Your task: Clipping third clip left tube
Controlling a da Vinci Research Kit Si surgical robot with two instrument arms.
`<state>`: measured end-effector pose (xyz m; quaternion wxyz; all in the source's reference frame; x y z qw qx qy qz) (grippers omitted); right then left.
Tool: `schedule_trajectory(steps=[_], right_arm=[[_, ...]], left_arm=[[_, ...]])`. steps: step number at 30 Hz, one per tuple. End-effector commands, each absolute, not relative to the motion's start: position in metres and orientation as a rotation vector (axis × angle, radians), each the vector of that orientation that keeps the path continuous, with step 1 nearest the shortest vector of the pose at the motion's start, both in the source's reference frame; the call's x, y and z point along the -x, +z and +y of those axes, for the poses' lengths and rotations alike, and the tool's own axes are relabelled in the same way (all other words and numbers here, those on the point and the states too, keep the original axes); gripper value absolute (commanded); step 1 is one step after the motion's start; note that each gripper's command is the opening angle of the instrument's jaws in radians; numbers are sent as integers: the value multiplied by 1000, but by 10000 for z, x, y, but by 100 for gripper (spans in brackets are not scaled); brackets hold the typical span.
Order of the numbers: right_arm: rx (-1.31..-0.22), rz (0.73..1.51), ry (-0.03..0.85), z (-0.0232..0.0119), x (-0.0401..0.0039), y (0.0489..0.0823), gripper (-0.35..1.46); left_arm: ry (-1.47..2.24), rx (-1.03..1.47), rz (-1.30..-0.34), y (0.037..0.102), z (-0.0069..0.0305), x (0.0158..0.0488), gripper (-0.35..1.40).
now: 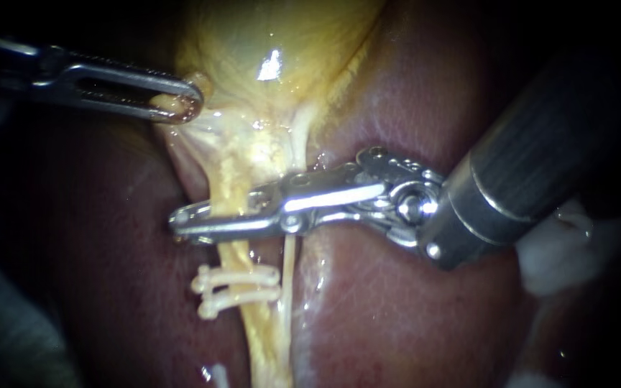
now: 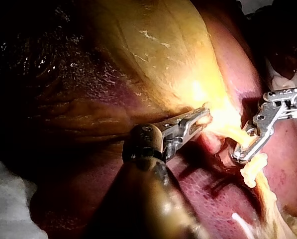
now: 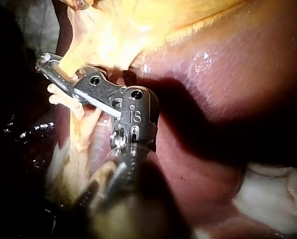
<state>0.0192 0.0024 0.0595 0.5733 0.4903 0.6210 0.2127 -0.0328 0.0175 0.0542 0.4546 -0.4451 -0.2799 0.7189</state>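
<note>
The pale yellow left tube [image 1: 233, 260] runs down from the gallbladder [image 1: 274, 43], with a thinner tube [image 1: 289, 267] just to its right. Two white clips [image 1: 238, 285] sit across the left tube. Just above them, my right instrument [image 1: 185, 221] has its jaws closed across the left tube from both sides; the wrist views show the same hold [image 2: 244, 152] [image 3: 51, 67]. My left instrument [image 1: 180, 108] comes in from the upper left, its slotted jaws shut on a fold of tissue at the gallbladder's neck [image 2: 202, 118], pulling it sideways.
Dark red liver [image 1: 411, 309] lies on both sides of the tubes. White gauze [image 1: 566, 251] sits at the right, behind my right instrument's shaft. A small white piece [image 1: 217, 373] shows low beside the left tube.
</note>
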Motion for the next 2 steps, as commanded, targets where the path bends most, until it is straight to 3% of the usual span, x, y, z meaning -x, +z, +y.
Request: schedule_trajectory(steps=[1,2], right_arm=[[-1149,1456,499,24,-192,596,-35],[-1149,1456,499,24,-192,596,-35]], left_arm=[[1774,1098,-691,542,175,328,-35],[1774,1098,-691,542,175,327,-35]])
